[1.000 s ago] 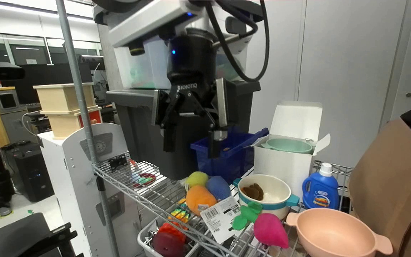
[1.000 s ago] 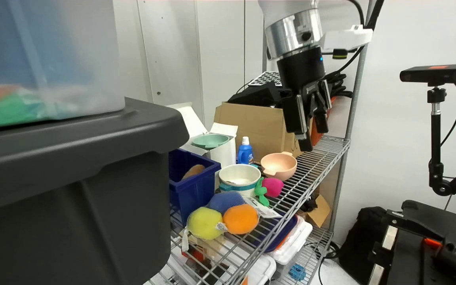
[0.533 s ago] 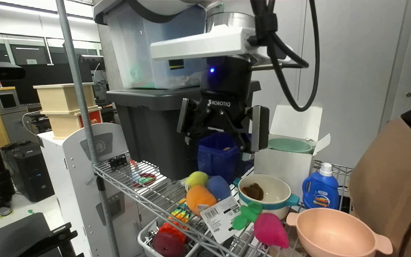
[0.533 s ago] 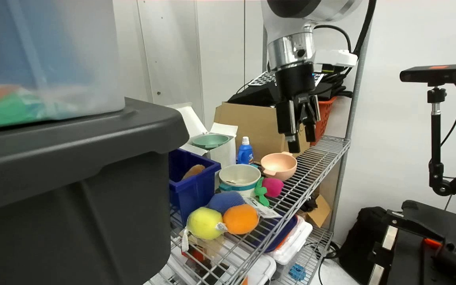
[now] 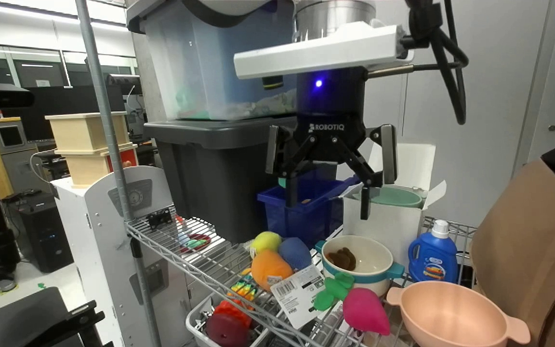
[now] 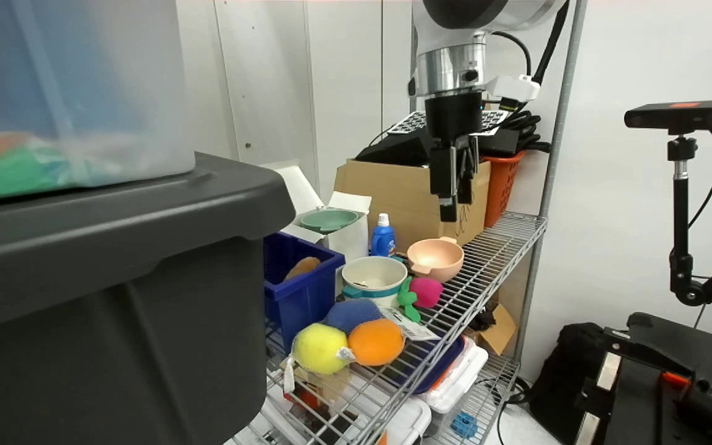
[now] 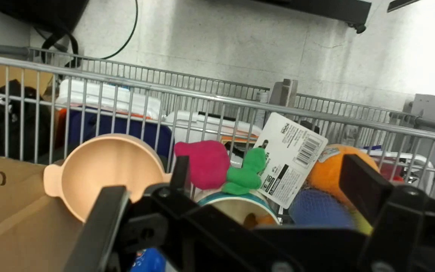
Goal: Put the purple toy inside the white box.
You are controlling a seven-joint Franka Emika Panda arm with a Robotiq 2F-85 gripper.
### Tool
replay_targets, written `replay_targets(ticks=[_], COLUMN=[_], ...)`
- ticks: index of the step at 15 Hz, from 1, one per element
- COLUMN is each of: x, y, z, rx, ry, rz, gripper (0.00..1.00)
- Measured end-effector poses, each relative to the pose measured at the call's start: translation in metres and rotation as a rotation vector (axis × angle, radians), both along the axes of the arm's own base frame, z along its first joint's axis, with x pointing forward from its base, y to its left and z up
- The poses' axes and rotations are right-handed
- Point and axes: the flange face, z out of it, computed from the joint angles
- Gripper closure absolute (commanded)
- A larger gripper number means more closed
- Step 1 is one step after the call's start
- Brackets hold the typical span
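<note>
The step in hand looks to be the approach, before any grasp. From left, in an exterior view, the gripper [image 5: 328, 206] hangs spread wide, holding and touching nothing; below it and slightly right lies the purple toy [image 5: 365, 311], so the next move likely calls for lowering over it; behind the gripper, rightward, stands the white box [image 5: 386, 221], open.

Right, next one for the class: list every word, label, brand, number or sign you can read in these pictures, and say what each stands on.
"ROBOTIQ": on the black housing above the jaws.
"WARNING", it seems: on the white card, near its barcode; the rest there is too small to read.
Blue bottle: print too blurred to read.
Cardboard box: handwritten marks, not legible.
</note>
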Motion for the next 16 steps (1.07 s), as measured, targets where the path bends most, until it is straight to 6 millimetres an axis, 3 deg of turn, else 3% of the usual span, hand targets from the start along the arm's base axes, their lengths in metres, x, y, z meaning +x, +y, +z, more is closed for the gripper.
replay_targets(ticks=[11, 16], x=[-0.003, 0.001], y=[-0.025, -0.020], z=[-0.006, -0.022], rx=[-0.065, -0.093], ry=[-0.001, -0.009], rz=[-0.001, -0.025], gripper=[0.00, 0.00])
